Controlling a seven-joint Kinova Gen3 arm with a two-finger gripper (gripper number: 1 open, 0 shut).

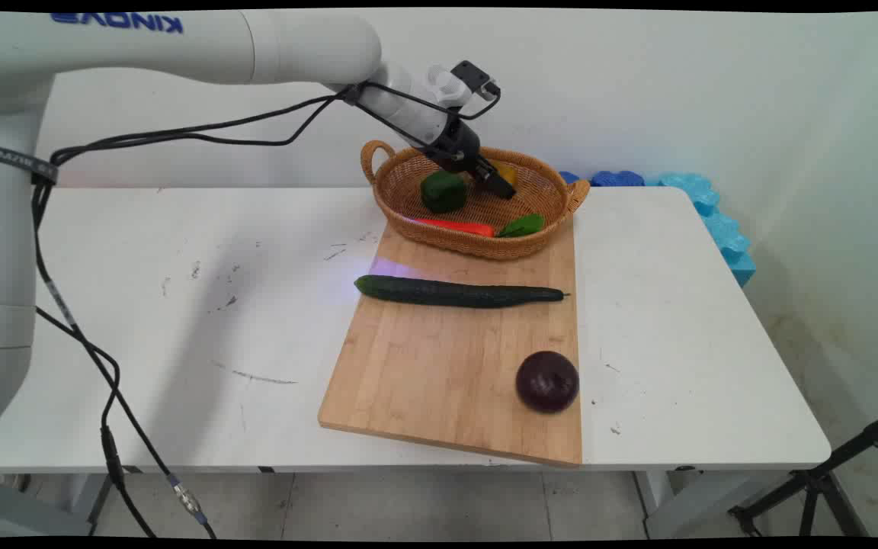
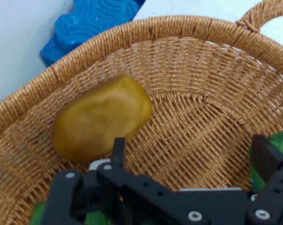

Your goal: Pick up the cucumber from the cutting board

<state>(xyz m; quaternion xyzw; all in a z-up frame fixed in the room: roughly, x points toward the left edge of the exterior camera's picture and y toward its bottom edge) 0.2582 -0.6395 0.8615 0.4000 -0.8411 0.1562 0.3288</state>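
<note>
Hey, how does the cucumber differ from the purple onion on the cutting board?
The cucumber is long, thin and dark green; the onion is round and deep purple. The cucumber lies across the board's middle, near the basket, while the onion sits at the near right corner. Both rest apart on the board.

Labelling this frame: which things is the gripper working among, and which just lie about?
At the gripper, open, inside the basket: potato, green pepper, red pepper.
Lying about: cucumber and onion on the board; blue foam.
</note>
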